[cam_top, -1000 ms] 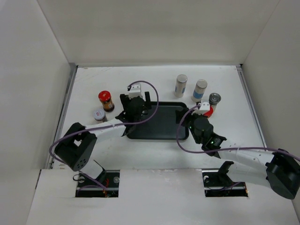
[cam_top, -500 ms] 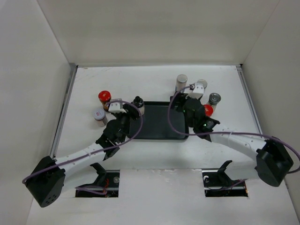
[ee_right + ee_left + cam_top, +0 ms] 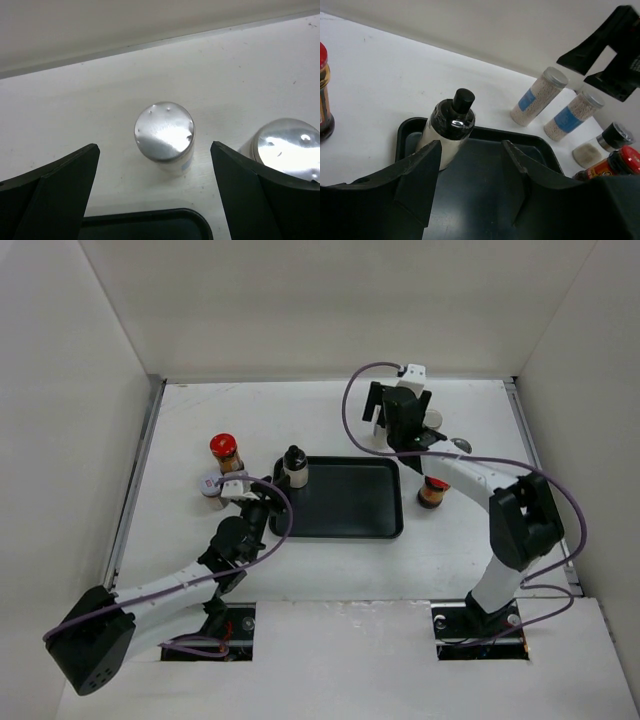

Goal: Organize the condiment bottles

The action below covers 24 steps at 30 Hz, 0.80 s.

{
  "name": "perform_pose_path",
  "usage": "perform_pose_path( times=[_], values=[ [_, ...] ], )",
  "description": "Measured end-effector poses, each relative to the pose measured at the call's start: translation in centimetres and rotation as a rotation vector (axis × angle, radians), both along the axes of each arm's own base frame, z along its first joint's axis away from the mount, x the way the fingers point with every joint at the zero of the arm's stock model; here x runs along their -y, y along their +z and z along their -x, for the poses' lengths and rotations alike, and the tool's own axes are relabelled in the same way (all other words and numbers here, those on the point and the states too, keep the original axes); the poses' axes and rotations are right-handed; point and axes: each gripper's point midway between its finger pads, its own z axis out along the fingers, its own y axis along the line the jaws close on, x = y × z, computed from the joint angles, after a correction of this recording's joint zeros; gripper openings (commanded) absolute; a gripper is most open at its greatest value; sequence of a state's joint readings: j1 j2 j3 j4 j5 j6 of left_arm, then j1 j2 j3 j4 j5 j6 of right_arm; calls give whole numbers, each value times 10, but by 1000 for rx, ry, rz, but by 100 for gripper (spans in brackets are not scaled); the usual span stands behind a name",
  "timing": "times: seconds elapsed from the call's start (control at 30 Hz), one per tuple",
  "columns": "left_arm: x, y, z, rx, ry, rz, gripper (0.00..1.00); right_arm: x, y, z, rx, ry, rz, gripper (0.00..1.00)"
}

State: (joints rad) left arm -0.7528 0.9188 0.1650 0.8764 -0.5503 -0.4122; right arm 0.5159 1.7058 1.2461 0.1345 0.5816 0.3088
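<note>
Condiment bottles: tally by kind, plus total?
white cylinders with blue labels: 2
red-lidded brown jars: 2
black-capped bottle: 1
silver-lidded jar: 1
white-lidded jar: 1
Total: 7

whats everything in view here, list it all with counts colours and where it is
table: 1, white, under everything
tray: 1, black, centre of the table
black-capped bottle: 1, pale body, upright in the tray's far left corner
red-lidded jars: 2, brown, one left of the tray, one right of it
white-lidded jar: 1, left of the tray, nearer than the red-lidded one
silver-lidded jar: 1, right of the tray, beside the red-lidded jar there
white cylinders: 2, blue labels, silver tops, beyond the tray's far right corner
left gripper: 1, black, by the tray's left edge, fingers apart, empty
right gripper: 1, black, wide open above the cylinders
</note>
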Motion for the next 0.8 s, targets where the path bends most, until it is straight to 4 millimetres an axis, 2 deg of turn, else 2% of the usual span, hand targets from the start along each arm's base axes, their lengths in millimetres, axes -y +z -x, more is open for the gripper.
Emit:
perform_pose_path(
  times=[0.13,0.3,0.37,0.47,0.57,0.67,0.8],
  values=[
    [-7,11,1,32,11,37,50,-3,-11,-20,-41,10,28,100],
    [-14,18,1,53,25,72,51,0,-38,-29,-108,9,65,96],
    [-16,16,-1,48,33,75,52,5,-48,-31,-134,1,81,84],
    [-18,15,-2,45,39,83,54,9,-57,-35,-149,-1,87,58],
    [-19,9,-4,32,45,79,59,11,-56,-37,-146,0,96,50],
    [-18,-2,-7,3,46,62,67,11,-53,-36,-130,12,107,51],
    [-20,-5,-6,4,50,69,75,7,-39,-2,-99,64,130,52]
  ],
)
